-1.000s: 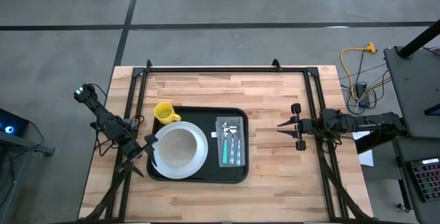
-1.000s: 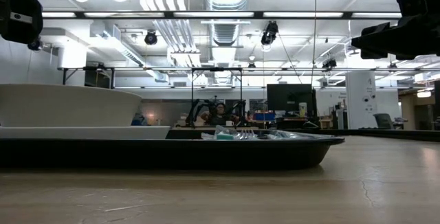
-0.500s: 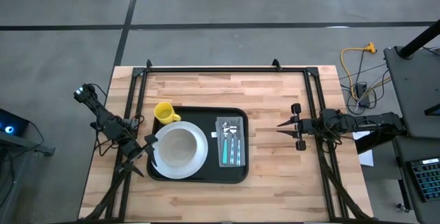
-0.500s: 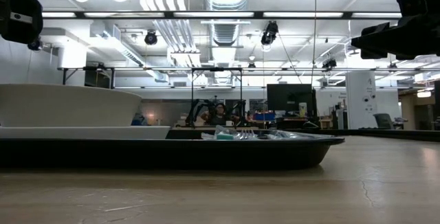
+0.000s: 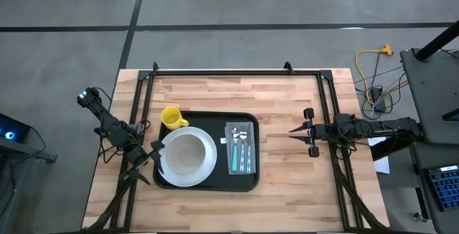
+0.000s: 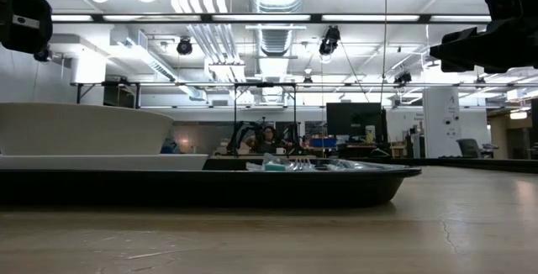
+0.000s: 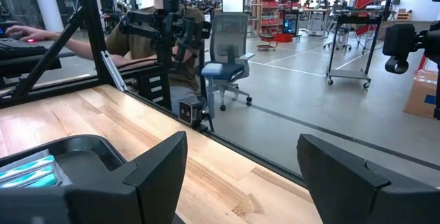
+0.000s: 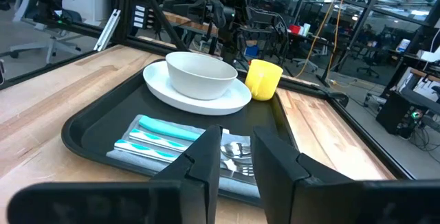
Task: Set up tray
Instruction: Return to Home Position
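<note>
The black tray (image 5: 208,179) lies on the wooden table, left of centre. On it a white bowl (image 8: 201,73) sits in a white plate (image 8: 196,99), beside a yellow cup (image 5: 171,117). A grey napkin (image 5: 230,150) on the tray carries teal-handled cutlery (image 8: 159,136). My left gripper (image 5: 161,158) hangs open and level over the tray's left edge, by the plate's rim, holding nothing. My right gripper (image 5: 292,132) hangs level to the right of the tray and clear of it. Its fingers (image 8: 206,162) stand a narrow gap apart with nothing between them.
Black frame rails (image 5: 222,72) run along the table's far edge and both sides. Bare wood (image 5: 287,169) lies between the tray and my right gripper. A person (image 7: 148,18) sits at a desk beyond the table.
</note>
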Available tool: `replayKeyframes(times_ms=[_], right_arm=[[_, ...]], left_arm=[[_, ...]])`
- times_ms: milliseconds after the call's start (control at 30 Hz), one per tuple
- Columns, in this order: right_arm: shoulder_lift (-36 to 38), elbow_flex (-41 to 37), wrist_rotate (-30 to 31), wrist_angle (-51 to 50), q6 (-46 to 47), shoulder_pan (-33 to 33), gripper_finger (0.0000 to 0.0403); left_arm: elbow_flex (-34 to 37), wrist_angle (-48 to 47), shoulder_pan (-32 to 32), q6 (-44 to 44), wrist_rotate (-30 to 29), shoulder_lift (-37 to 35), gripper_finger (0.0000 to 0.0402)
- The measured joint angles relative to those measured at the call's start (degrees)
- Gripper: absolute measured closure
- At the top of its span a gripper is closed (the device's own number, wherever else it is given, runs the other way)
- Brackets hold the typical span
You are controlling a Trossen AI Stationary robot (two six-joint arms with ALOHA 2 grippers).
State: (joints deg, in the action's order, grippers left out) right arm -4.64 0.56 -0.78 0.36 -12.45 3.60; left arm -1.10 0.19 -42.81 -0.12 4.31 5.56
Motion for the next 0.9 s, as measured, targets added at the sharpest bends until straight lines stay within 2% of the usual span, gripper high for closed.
replayKeyframes(times_ms=[567, 900], right_arm=[[0.0, 0.0, 0.0, 0.0, 0.0, 0.0, 0.0318], [0.0, 0.0, 0.0, 0.0, 0.0, 0.0, 0.0333]], left_arm=[[0.0, 0.0, 0.0, 0.0, 0.0, 0.0, 0.0147], [0.0, 0.0, 0.0, 0.0, 0.0, 0.0, 0.0147]])
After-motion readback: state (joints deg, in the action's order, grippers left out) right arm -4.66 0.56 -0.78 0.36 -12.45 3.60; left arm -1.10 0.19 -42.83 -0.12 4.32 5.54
